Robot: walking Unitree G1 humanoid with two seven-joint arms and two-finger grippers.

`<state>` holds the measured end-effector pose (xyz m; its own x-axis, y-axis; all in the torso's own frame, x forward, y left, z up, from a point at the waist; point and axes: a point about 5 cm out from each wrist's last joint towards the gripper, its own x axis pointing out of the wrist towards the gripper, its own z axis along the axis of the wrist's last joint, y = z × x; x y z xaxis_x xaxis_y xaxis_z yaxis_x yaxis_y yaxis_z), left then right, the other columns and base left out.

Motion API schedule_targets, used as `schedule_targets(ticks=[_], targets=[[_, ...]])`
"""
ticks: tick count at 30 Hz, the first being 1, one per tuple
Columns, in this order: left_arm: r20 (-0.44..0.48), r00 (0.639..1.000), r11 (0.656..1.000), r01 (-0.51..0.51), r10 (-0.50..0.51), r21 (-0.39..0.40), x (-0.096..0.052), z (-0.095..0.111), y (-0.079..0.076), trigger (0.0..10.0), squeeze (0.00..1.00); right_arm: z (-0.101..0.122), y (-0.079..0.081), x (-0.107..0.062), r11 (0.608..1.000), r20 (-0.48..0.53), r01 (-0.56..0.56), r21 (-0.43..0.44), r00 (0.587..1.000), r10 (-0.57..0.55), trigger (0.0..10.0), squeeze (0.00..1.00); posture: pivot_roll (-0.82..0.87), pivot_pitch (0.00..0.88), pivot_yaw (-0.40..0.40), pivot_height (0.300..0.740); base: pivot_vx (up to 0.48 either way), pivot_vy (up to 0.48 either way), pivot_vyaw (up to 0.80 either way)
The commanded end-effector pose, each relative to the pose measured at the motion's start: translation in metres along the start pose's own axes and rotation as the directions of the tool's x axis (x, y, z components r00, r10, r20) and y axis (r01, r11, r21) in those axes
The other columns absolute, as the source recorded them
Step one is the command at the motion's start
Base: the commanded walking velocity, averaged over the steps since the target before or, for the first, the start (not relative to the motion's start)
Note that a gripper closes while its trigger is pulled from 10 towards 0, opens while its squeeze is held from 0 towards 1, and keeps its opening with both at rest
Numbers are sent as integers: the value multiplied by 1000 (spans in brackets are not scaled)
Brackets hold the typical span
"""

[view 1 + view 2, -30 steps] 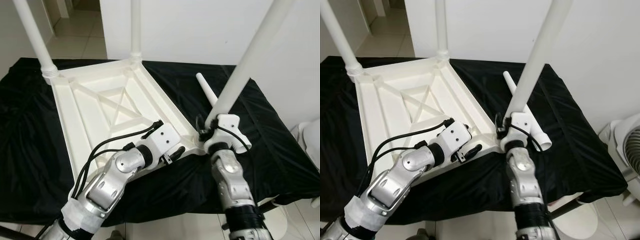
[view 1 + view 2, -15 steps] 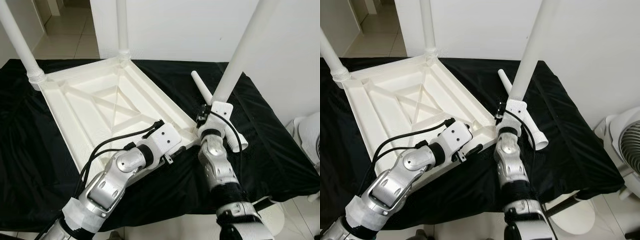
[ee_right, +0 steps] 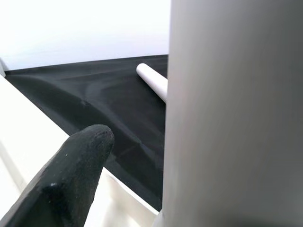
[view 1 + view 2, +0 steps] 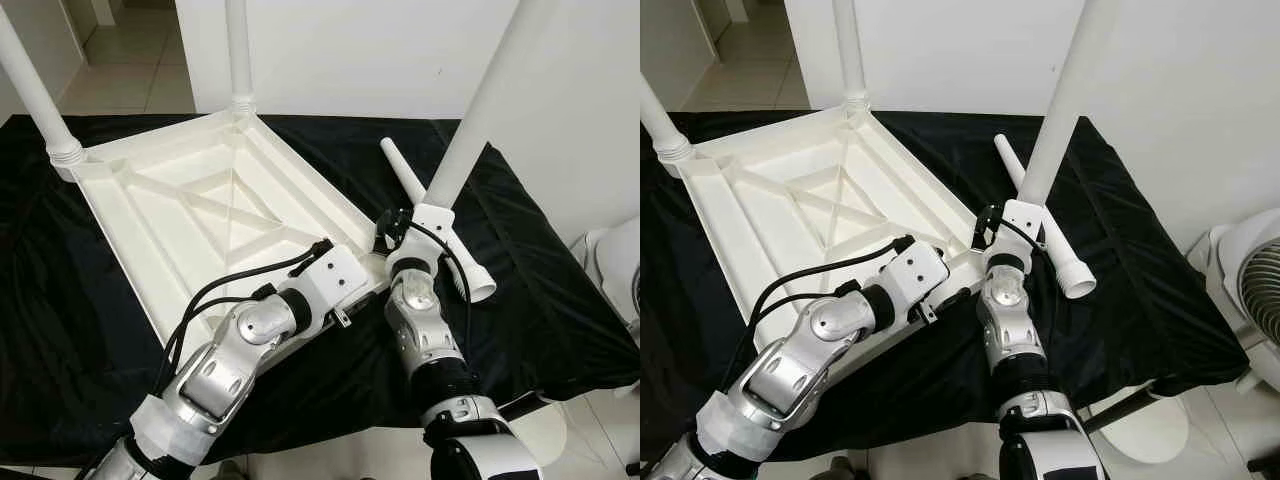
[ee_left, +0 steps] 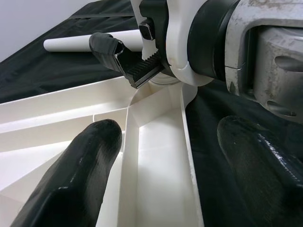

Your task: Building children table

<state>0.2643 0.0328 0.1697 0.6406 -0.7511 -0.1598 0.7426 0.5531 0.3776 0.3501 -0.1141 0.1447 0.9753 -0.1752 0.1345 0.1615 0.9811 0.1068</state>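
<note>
Now seat third leg (image 4: pixel 470 140) square in near corner socket of upturned tabletop (image 4: pixel 200 215) on black cloth (image 4: pixel 560 280); keep it plumb while you twist. Right gripper (image 4: pixel 392 232) open around leg base. Left gripper (image 5: pixel 156 156) open, fingers (image 5: pixel 78 179) straddling tabletop rim; brace hard. Spare leg (image 4: pixel 435 220) lies just beside

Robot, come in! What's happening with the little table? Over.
Left gripper open astride tabletop rim. Right gripper open around third leg at near corner. Fourth leg loose on black cloth, right beside it.
</note>
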Motion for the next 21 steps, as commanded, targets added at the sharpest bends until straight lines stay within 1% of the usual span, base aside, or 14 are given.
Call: schedule_targets(ticks=[1, 3, 4, 5, 6, 8, 9, 12, 14, 16, 18, 19, 20, 21], targets=[[-13, 1000, 1000, -6, 6, 1, 2, -3, 0, 10000, 0, 6, 5, 2, 999, 40, -49, -8, 998, 49, 10000, 1000, 113, 14, -44, 740, 0, 0, 0], [-13, 1000, 1000, -3, 3, 0, 2, -3, -1, 10000, 0, 6, 3, 3, 998, 38, -68, -8, 997, 68, 10000, 1000, 111, 11, -45, 740, 0, 0, 0], [-13, 1000, 1000, 1, -1, -2, 4, -3, -2, 10000, 0, 5, 0, 5, 995, 28, -95, -9, 995, 95, 10000, 565, 109, 6, -49, 740, 0, 0, 0], [-13, 1000, 1000, 1, -1, -2, 4, -3, -2, 10000, 0, 5, 0, 5, 995, 28, -95, -9, 995, 95, 10000, 565, 109, 6, -49, 740, 0, 0, 0], [-15, 1000, 1000, 5, -6, -8, 5, -4, -4, 10000, 0, 5, -5, 6, 994, 29, -109, -20, 994, 110, 10000, 0, 108, 6, -49, 740, 0, 0, 0], [-18, 1000, 1000, 11, -11, -14, 7, -5, -6, 10000, 0, 3, -18, 5, 985, 13, -165, -44, 986, 165, 10000, 0, 107, 3, -52, 740, 0, 0, 0], [-18, 1000, 1000, 11, -11, -14, 7, -5, -6, 10000, 0, 3, -18, 5, 985, 13, -165, -44, 986, 165, 10000, 0, 107, 3, -52, 740, 0, 0, 0], [-19, 1000, 1000, 11, -12, -19, 8, -5, -7, 10000, 0, 3, -26, 1, 971, 7, -228, -74, 973, 229, 10000, 0, 108, 1, -52, 740, 0, 0, 0], [-22, 1000, 1000, 11, -12, -21, 7, -5, -7, 10000, 0, 0, -38, -4, 942, -13, -320, -103, 947, 320, 10000, 0, 106, 0, -49, 740, 0, 0, 0], [-22, 1000, 1000, 11, -12, -21, 7, -5, -7, 10000, 0, 0, -38, -4, 942, -13, -320, -103, 947, 320, 10000, 0, 106, 0, -49, 740, 0, 0, 0], [-23, 1000, 1000, 11, -12, -21, 6, -5, -7, 10000, 0, -1, -51, -8, 911, -36, -392, -129, 920, 391, 10000, 0, 106, 0, -46, 740, 0, 0, 0], [-23, 1000, 1000, 11, -12, -21, 6, -5, -7, 10000, 0, -1, -51, -8, 911, -36, -392, -129, 920, 391, 10000, 0, 106, 0, -46, 740, 0, 0, 0], [-23, 1000, 1000, 14, -15, -16, 6, -4, -7, 10000, 0, -3, -62, -9, 884, -58, -444, -147, 896, 440, 10000, 0, 105, 0, -43, 740, 0, 0, 0], [-23, 1000, 1000, 14, -15, -16, 6, -4, -7, 10000, 0, -3, -62, -9, 884, -58, -444, -147, 896, 440, 10000, 0, 105, 0, -43, 740, 0, 0, 0]])
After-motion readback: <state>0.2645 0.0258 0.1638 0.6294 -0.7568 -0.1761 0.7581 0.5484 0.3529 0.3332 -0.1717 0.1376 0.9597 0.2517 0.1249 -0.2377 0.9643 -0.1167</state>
